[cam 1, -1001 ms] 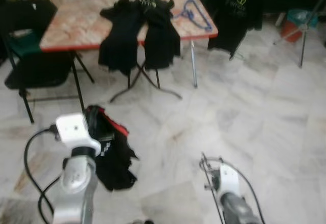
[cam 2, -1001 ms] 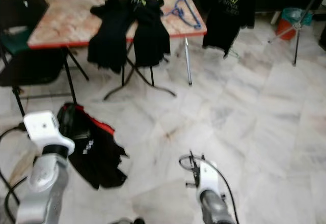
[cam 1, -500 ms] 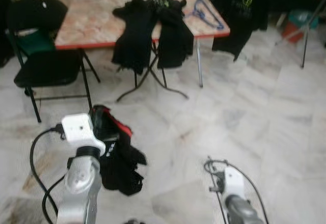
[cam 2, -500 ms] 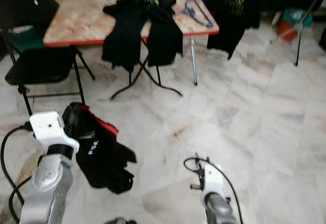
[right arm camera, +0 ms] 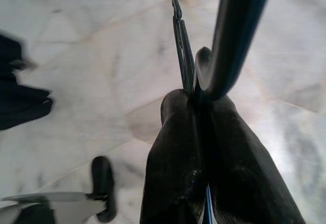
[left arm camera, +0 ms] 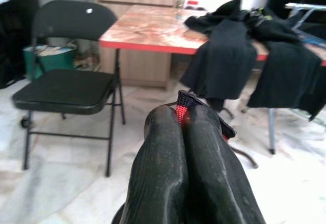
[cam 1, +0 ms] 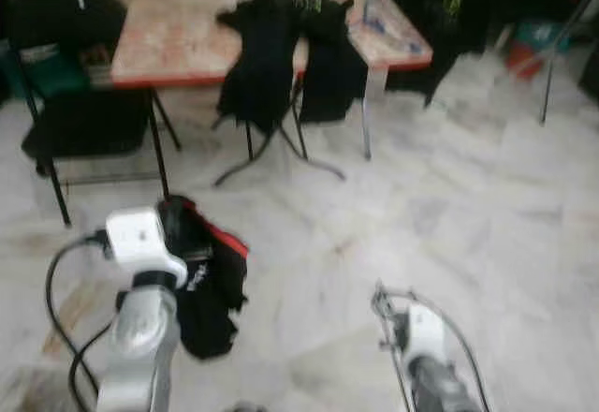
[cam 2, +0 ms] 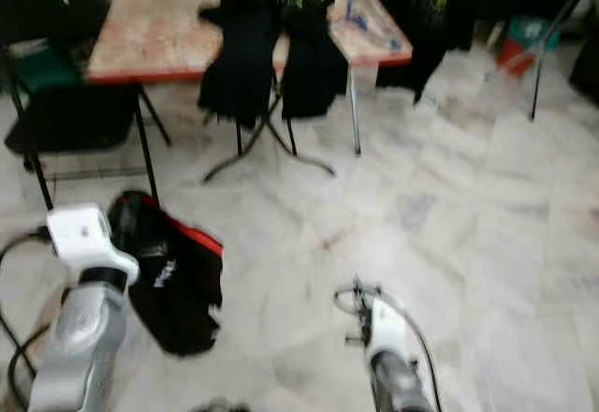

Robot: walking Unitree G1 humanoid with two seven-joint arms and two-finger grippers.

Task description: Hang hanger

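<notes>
Blue hanger: thin stiff blue hanger (right arm camera: 232,35), light, slippery; my right gripper (right arm camera: 196,99) pinches it closed.
Garment: limp black red-trimmed garment (cam 1: 208,276), lower left; my left gripper (left arm camera: 182,113) clamps its edge.

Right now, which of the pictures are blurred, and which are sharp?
Both eye views are motion-blurred: the table edges smear. The left wrist view is sharp on the chair, softer on the near left hand. In the right wrist view, the floor is fairly sharp, but the near bar of the dark hanger is blurred.
</notes>
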